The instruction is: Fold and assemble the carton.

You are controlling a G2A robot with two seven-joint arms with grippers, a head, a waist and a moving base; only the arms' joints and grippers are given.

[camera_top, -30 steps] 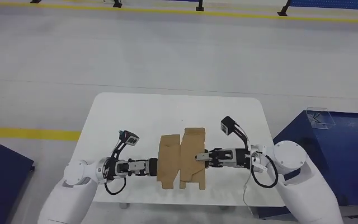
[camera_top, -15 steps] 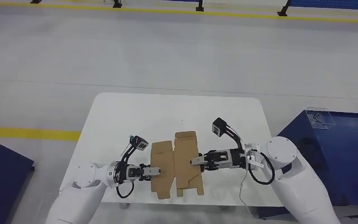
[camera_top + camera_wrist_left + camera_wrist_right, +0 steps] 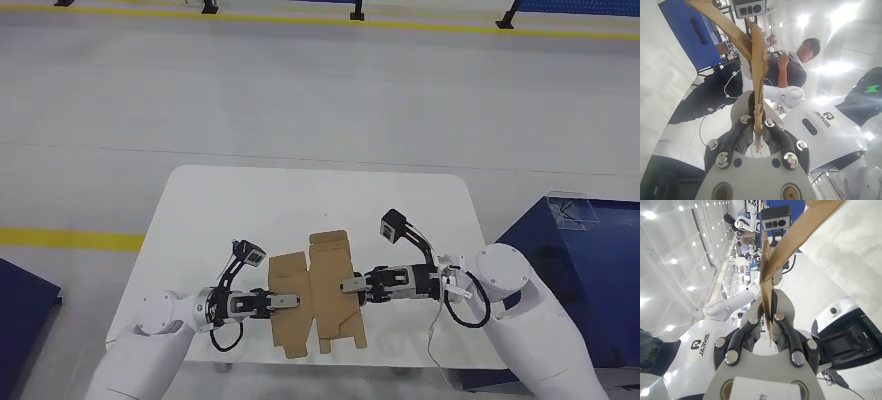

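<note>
1. The carton [image 3: 315,290] is a flat brown cardboard blank, not yet boxed up, and it sits over the near part of the white worktop [image 3: 250,200], stretched between the two arms.
2. The left claw [image 3: 298,298] comes in from the left side and is clamped on the carton's left panel, near that panel's middle.
3. From the left wrist, the left claw [image 3: 756,106] has both fingers pressed on a thin cardboard edge, so it is narrow, with the carton [image 3: 757,56] running away edge-on and splitting into two diverging panels farther out.
4. The right claw [image 3: 345,286] reaches in from the right and pinches the right panel along its right-hand edge.
5. From the right wrist, the right claw [image 3: 768,306] is equally narrow, its fingers squeezed on the sheet, and the carton [image 3: 766,291] rises edge-on with a second panel angling off to one side.
6. The two claws lie close together, facing each other across the carton's centre fold.
7. The carton's underside does not touch the worktop.
8. A blue bin [image 3: 570,250] stands off the worktop's right side, well apart from the carton.
</note>
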